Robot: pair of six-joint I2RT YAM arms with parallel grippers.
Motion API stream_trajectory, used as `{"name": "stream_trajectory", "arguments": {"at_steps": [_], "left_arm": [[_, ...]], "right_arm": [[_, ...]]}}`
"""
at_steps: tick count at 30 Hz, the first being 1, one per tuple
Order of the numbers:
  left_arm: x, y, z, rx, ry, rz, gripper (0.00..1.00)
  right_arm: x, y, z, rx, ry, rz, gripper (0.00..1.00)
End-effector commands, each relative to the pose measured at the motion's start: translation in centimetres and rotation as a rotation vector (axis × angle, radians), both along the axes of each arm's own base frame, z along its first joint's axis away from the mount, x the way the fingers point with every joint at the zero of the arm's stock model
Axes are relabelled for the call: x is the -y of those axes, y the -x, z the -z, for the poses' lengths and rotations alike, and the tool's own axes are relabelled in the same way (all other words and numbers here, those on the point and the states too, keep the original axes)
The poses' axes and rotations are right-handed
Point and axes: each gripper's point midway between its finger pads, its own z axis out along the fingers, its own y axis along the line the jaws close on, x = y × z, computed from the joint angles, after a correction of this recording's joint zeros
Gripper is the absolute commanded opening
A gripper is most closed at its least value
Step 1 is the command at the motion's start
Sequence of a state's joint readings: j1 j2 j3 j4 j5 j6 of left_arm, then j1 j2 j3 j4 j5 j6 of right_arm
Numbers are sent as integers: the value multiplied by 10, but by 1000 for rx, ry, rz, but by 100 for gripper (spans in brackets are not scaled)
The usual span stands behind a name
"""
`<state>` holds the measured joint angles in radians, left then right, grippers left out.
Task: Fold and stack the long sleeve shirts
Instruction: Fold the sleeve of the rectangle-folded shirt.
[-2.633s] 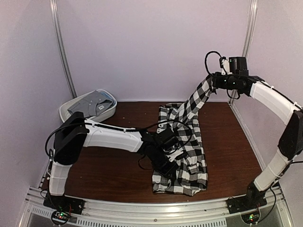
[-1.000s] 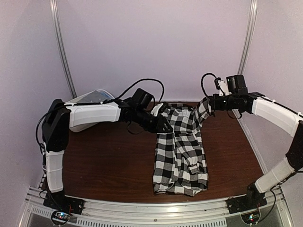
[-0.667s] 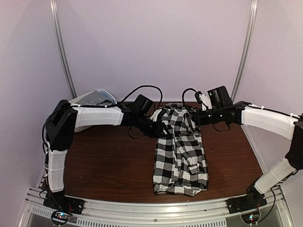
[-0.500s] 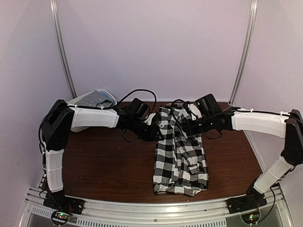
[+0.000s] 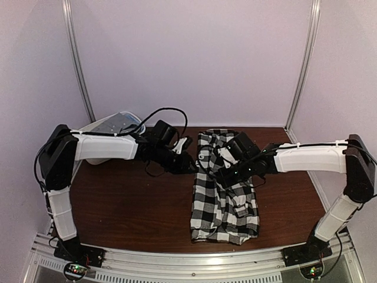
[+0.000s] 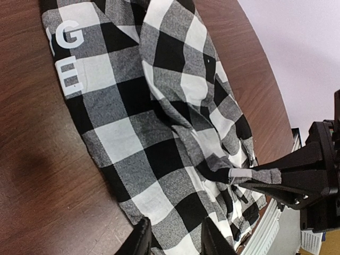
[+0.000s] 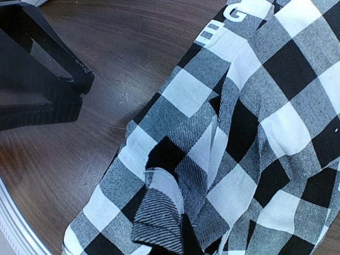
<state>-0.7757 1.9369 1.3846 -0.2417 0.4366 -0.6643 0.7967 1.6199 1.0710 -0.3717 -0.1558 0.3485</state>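
- The checked shirt lies lengthwise down the middle of the table, narrowed, with its collar end at the far side. The grey shirt shows only as a sliver in the white tub at the back left.
- The right gripper is clamped on the sleeve cuff, low over the shirt's upper half. I would lay that cuff flat along the body before letting go, so the sleeve does not bunch.
- The left gripper sits at the shirt's left edge near the collar, its fingers partly apart and empty. It would serve best as an anchor on that edge.
- The sleeve should end inside the shirt's outline; cloth spilling past the side would likely spoil the next fold.
- Release only once cloth rests on cloth, then lift straight up so the pads do not drag the top layer.
- 2 arms crowd 1 narrow garment — better to retreat one at a time.
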Motion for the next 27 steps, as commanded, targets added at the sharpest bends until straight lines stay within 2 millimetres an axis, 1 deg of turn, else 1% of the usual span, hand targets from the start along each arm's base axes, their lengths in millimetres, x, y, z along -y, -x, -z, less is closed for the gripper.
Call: {"name": "stream_trajectory", "arguments": {"at_steps": [1,5,13,17,20,24,26,27], "left_arm": [[0,-6,-16,50,34,-7,33],[-1,-4,-17,52,35,-5,33],[-4,-2,-17,55,29,-6,33],[-5,-1,-16,54,30,-6,33],[-5,-1,-16,54,30,-6,33],[-5,0,-15,52,28,-6,33],[-6,1,-14,48,28,-4,33],[-6,1,-14,47,29,-5,33]], "right_arm": [[-3,6,4,-16,26,9,3],[-13,15,5,-31,34,-10,3],[-24,29,5,-45,70,-27,3],[-28,36,13,-64,81,-39,4],[-33,41,20,-78,88,-50,7],[-45,43,16,-74,48,-64,10],[-52,44,10,-76,11,-80,15],[-54,45,7,-77,-5,-87,20]]}}
